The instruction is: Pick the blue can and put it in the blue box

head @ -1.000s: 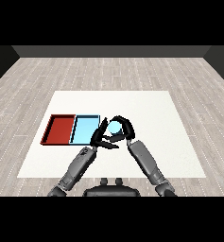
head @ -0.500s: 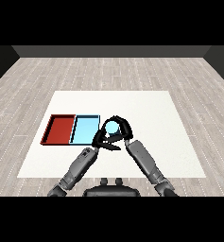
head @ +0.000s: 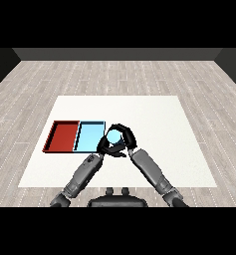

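— Where is the blue can (head: 114,136) at this point?

— Just left of the frame's centre, held above the white table (head: 154,119). The right hand (head: 123,135) has its fingers curled round it, so only the pale blue top shows. It sits just beside the right edge of the light blue tray (head: 89,133), not over it.

— And the left hand (head: 107,147)?

— Close under the can, dark against the right hand. I cannot tell whether its fingers are curled or straight — the two hands overlap there.

— So what makes the next bit go well?

— As I judge it, the carry needs to go leftward in the frame until the can is over the tray's floor, clear of its near and right rims. Keep the can upright, lower it, and only then part the left hand's fingers. The red tray (head: 62,135) touches the blue one on its left — overshooting would put the can in the wrong one. The left hand should first take the can from the right hand.
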Available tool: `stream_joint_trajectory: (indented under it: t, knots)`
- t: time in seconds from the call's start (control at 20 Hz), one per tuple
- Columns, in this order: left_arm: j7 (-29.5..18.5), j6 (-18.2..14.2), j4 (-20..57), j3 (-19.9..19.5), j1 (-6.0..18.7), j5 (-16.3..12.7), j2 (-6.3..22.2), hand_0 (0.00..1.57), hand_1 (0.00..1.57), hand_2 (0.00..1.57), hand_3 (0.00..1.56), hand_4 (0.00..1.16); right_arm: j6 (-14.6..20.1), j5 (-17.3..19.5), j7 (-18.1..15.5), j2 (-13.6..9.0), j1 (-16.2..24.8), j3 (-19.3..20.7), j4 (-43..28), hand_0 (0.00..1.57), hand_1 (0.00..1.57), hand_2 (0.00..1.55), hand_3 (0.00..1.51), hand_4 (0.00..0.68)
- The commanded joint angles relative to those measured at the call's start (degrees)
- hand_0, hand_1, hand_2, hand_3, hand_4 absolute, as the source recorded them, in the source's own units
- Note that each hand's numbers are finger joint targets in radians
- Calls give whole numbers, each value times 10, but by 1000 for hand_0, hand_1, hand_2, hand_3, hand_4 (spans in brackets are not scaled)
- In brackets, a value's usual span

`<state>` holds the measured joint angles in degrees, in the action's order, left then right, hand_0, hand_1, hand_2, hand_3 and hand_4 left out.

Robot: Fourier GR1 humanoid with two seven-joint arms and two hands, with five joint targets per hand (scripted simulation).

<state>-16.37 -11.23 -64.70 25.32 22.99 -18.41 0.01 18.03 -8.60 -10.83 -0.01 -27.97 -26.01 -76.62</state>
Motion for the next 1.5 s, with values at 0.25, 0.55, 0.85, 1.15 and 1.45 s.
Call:
stream_joint_trajectory:
  t: [0.25,0.55,0.85,1.15,1.45]
  knots:
    - [29,-92,56,34,82,-9,0,0,0,0,0,165,21,-43,-29,0,-24,-42,35,1513,1513,1472,1412,547]
    - [112,-130,56,48,130,26,1,0,0,0,0,0,-9,-31,-40,0,16,-30,15,1490,1490,1458,1403,570]
    - [58,-181,46,72,78,4,1,1112,1112,1098,839,694,-3,-51,-43,-1,5,-27,16,1473,1473,1455,1400,572]
    - [54,-164,24,58,60,22,1,695,695,776,556,656,8,-36,-7,-1,2,-36,-20,1477,1477,1452,1399,592]
    - [-43,-155,41,20,45,-31,1,1571,1571,1563,1433,643,-6,-75,-14,-1,27,-26,-24,1438,1438,1434,1393,520]
